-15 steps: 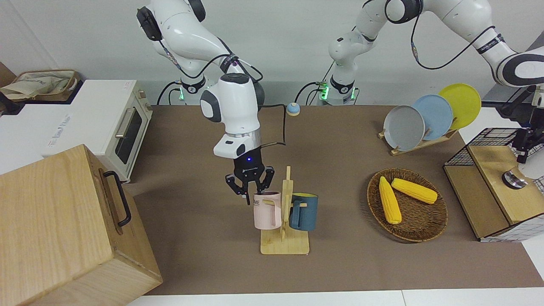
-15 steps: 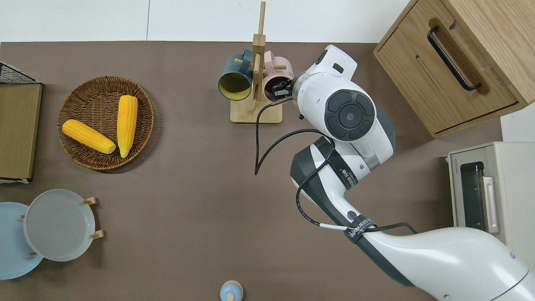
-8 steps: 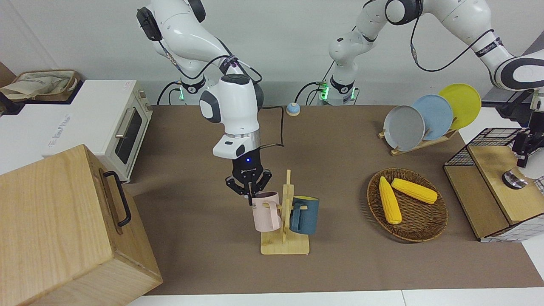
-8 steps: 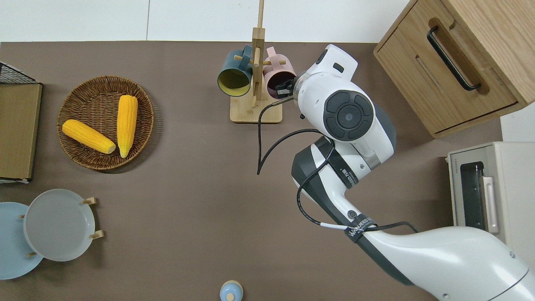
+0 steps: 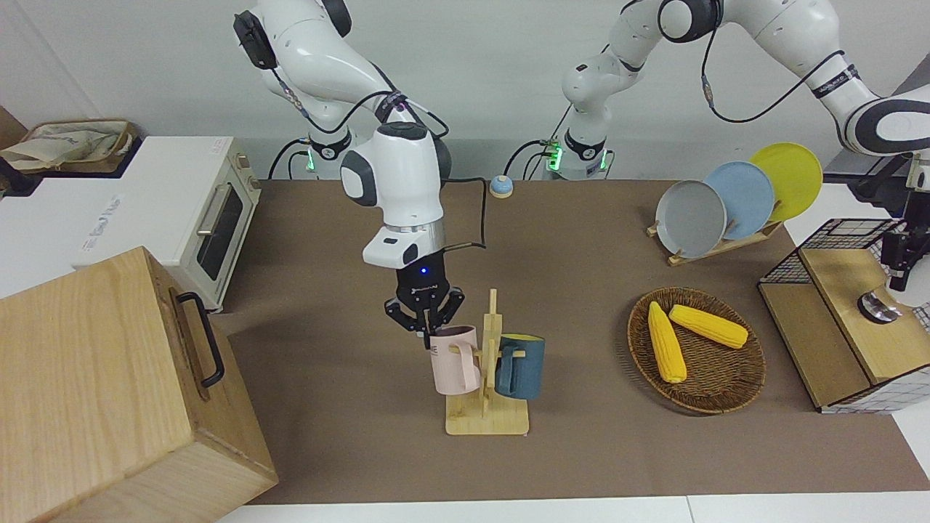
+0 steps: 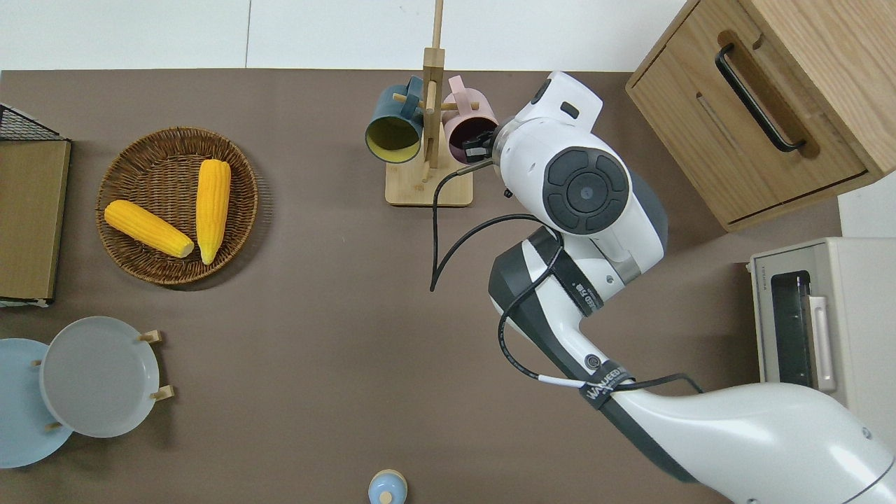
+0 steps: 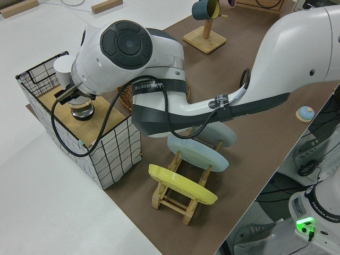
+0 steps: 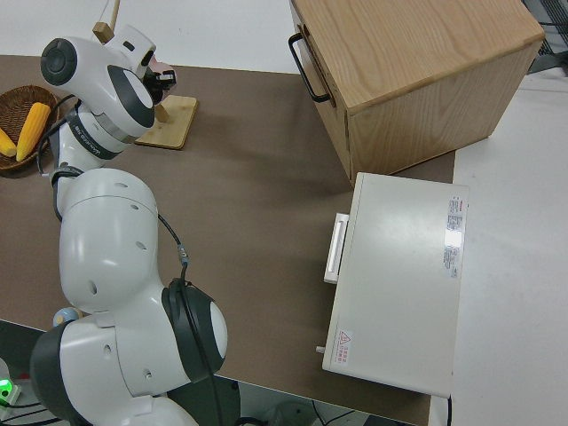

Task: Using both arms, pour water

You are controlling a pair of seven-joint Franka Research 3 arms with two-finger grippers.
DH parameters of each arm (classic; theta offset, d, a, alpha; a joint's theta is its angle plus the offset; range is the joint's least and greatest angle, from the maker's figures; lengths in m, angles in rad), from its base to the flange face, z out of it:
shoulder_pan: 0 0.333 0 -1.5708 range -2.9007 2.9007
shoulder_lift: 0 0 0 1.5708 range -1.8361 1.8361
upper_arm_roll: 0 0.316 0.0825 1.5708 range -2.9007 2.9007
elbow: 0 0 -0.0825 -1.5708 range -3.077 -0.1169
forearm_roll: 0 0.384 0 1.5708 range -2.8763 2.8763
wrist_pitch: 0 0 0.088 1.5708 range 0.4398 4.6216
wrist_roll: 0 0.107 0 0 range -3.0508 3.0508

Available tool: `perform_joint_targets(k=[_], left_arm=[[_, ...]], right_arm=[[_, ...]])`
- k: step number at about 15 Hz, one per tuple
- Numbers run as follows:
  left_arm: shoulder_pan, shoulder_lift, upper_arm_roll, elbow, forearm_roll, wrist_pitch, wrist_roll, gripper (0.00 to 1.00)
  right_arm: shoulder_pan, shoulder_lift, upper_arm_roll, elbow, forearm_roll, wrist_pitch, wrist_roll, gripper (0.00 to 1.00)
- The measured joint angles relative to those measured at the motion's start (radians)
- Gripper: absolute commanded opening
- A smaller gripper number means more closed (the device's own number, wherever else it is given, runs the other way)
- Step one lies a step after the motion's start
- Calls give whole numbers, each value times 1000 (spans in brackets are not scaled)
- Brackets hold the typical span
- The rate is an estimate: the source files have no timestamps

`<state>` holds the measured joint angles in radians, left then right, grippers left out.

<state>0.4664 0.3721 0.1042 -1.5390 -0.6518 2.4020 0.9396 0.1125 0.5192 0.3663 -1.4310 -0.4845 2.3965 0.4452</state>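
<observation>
Front view: the right gripper point(image 5: 425, 325) is clamped on the rim of the pink mug point(image 5: 455, 359), which hangs on the wooden mug stand point(image 5: 487, 415) and tilts toward the right arm's end of the table. The blue mug point(image 5: 519, 365) hangs on the stand's opposite peg. The corn basket point(image 5: 696, 350) sits well apart from the stand, toward the left arm's end. The left gripper point(image 5: 903, 258) hangs over a wire crate point(image 5: 843, 240), at a white container with a clear base standing on the crate's wooden shelf; whether its claw is apart or together, I cannot tell.

Overhead view: the right gripper point(image 6: 480, 145) sits at the pink mug's point(image 6: 467, 124) mouth, beside the stand point(image 6: 428, 185).

Left side view: the left gripper point(image 7: 73, 94) is at the white container inside the crate point(image 7: 109, 154).

Right side view: the right gripper point(image 8: 162, 80) is at the stand point(image 8: 167, 122), with the mug mostly hidden.
</observation>
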Motion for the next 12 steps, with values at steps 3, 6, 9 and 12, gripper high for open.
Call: perform_joint_targets(k=[3,6,9,12], left_arm=[[0,1,-1,6,1,1,-25,96],[-1,1,-4,34,21,-4,-69,85],[-1,-1,-4,86,94,-70,-169,85],[-1,-7,-4,155,172,-176,-271,81]], right_arm=[[-4,-25,0,11,3,-69,0,0],[-13,-58,0,12,21,-137,-2,0],[-29,-88,-1,14,29,-195,-18,0],[-54,-111,-1,14,57,-259,-55,0]])
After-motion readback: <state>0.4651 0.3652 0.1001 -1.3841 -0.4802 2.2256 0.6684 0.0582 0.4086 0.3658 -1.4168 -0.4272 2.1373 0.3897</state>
